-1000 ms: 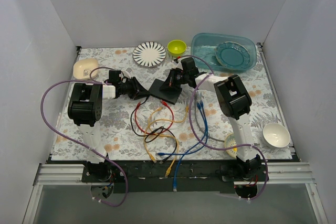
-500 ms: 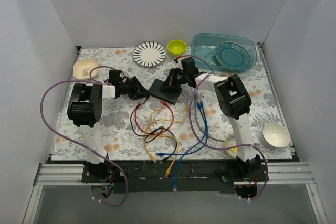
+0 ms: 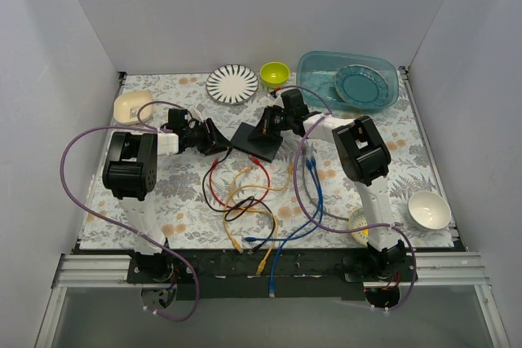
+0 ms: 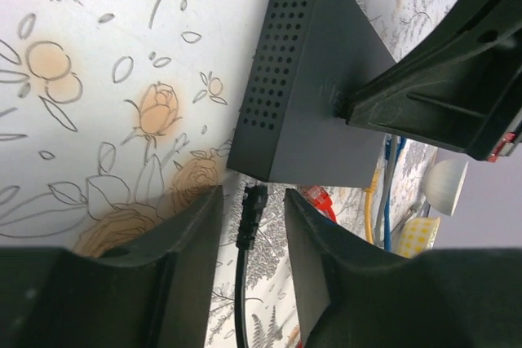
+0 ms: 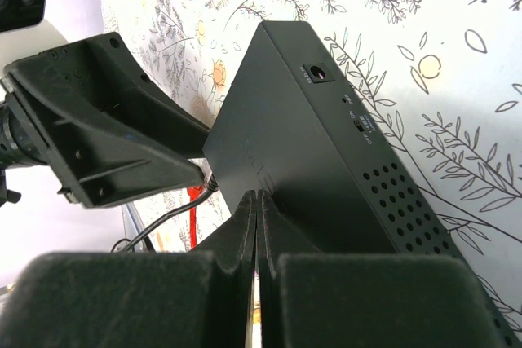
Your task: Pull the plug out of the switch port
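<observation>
Plain white walls [image 3: 245, 14] box in a table [image 3: 424, 160] covered by a floral cloth, and the switch [image 3: 259, 141] lies near its middle with loose red, yellow and blue cables [image 3: 261, 201] sprawled in front of it. The right gripper [image 5: 258, 226] has its fingers pressed together, tips against the switch's top. The left gripper [image 4: 251, 238] stands narrowly parted around the black plug [image 4: 254, 205] at the switch's edge, touching neither finger

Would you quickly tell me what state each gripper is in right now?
Left gripper: open, with the black plug between its fingers, not gripped.
Right gripper: shut, tips resting on the switch, holding nothing.
</observation>
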### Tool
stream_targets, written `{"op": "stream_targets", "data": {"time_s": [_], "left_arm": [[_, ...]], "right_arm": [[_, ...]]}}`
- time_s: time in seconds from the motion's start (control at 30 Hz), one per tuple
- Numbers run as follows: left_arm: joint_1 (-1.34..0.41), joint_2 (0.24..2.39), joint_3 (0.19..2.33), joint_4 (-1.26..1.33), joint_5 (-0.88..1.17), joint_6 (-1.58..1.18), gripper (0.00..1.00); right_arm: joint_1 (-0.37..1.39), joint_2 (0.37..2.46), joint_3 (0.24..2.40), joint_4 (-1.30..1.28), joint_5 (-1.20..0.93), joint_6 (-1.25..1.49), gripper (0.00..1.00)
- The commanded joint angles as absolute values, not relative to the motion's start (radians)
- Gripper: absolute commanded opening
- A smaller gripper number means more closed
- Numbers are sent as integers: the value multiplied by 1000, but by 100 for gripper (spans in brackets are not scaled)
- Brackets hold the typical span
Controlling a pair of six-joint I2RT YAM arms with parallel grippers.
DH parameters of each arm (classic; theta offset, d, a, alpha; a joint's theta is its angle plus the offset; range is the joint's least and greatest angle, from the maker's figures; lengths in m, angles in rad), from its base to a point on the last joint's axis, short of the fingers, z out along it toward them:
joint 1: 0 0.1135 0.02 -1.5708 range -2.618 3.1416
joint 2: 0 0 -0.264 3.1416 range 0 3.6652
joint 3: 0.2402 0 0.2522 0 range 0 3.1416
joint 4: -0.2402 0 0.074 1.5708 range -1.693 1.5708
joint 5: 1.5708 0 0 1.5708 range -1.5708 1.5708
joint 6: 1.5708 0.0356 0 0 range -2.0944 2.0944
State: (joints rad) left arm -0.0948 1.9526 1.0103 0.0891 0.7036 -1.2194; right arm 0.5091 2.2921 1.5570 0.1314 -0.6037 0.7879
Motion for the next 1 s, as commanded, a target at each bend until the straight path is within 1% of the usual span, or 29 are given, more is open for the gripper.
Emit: {"op": "stream_targets", "data": {"time_s": [0.0, 0.1, 0.33, 0.57, 0.6, 0.73, 0.77, 0.93, 0.97], "left_arm": [[-92, 2006, 1040, 14, 626, -1152, 36], [-92, 2023, 1057, 6, 627, -1121, 32], [-92, 2069, 1080, 25, 716, -1108, 31], [-94, 2092, 1054, 81, 825, -1106, 32], [-94, 2095, 1054, 86, 831, -1104, 32], [-94, 2103, 1049, 94, 841, -1074, 41], [-94, 2105, 1049, 95, 839, -1068, 41], [-94, 2120, 1054, 92, 847, -1062, 34], [-94, 2121, 1054, 86, 844, -1058, 31]], "right_arm": [[500, 2335, 1548, 41, -540, 739, 1], [497, 2333, 1543, 41, -541, 738, 1], [494, 2332, 1540, 41, -540, 736, 1], [492, 2329, 1532, 40, -541, 735, 1], [491, 2329, 1531, 40, -541, 733, 1], [491, 2329, 1525, 38, -543, 732, 1], [489, 2329, 1525, 40, -543, 730, 1], [485, 2321, 1514, 40, -540, 726, 1], [485, 2321, 1513, 40, -541, 726, 1]]}}
